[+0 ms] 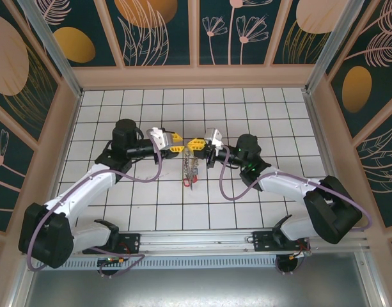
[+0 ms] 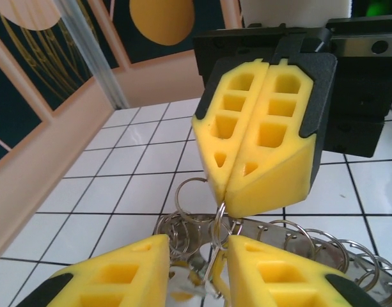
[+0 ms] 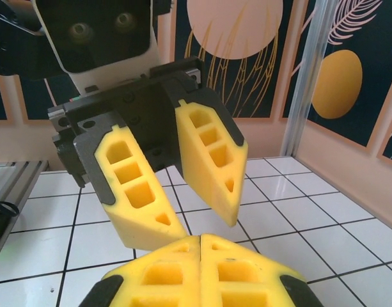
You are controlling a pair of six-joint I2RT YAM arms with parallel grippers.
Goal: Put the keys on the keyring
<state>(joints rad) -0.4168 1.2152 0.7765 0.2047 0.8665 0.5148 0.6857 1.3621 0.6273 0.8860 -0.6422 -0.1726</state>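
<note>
While the keys [image 1: 191, 170] dangle at centre, right gripper [image 1: 197, 144] pinches them tight.
Left gripper [image 1: 178, 146], at its nine o'clock, gapes slightly.

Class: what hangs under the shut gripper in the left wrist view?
Small wire rings, pinched by the right gripper, hang along the grey keyring. The keys below are partly covered by the left gripper.

My table [image 1: 164, 206] is a flat of white tiles ruled with dark grid lines, closed in at the far edge and both sides by a pale peach frame [image 1: 196, 75]. A metal rail [image 1: 202, 238] runs along its near edge. Near the middle the keys [image 1: 191, 169] reach down toward the tiles. I cannot tell whether their red-tagged end rests there.
</note>
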